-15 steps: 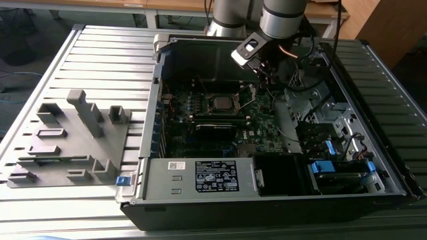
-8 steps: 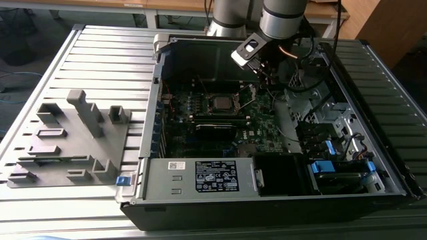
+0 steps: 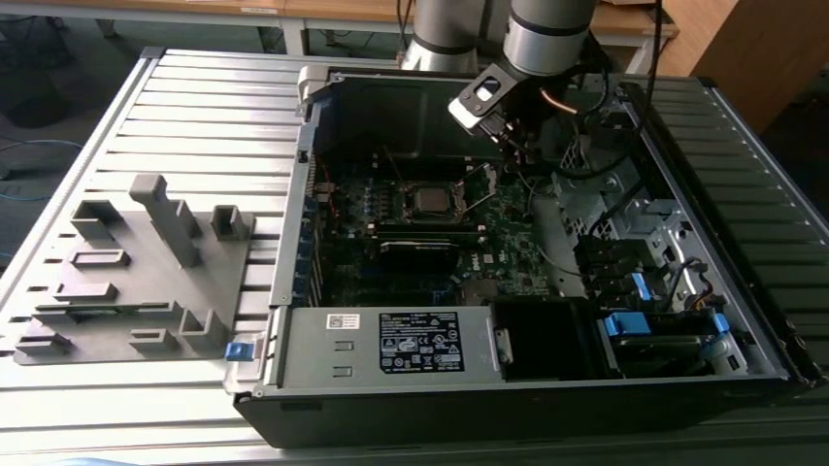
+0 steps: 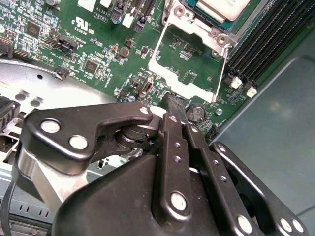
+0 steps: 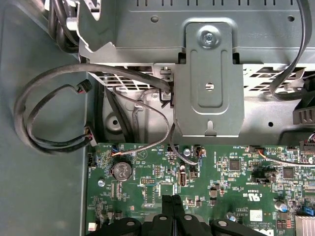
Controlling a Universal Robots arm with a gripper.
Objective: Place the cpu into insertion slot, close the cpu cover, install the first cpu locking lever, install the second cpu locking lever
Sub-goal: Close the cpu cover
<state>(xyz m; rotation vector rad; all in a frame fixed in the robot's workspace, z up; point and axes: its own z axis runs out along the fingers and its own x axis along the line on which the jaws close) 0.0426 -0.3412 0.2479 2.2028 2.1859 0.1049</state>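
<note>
Silver cpu cover (image 4: 158, 49) just beyond gripper (image 4: 174, 101)

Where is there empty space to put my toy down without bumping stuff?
The slatted table is bare beyond the grey fixture block, on the exterior view's left of the computer case. Another bare strip runs along the case's other side. Inside the case is crowded: circuit board, cables and the tool.

silver cpu (image 4: 224, 6) sits in the insertion slot (image 4: 197, 12); cpu cover (image 4: 158, 51) lies open beside it.
</note>
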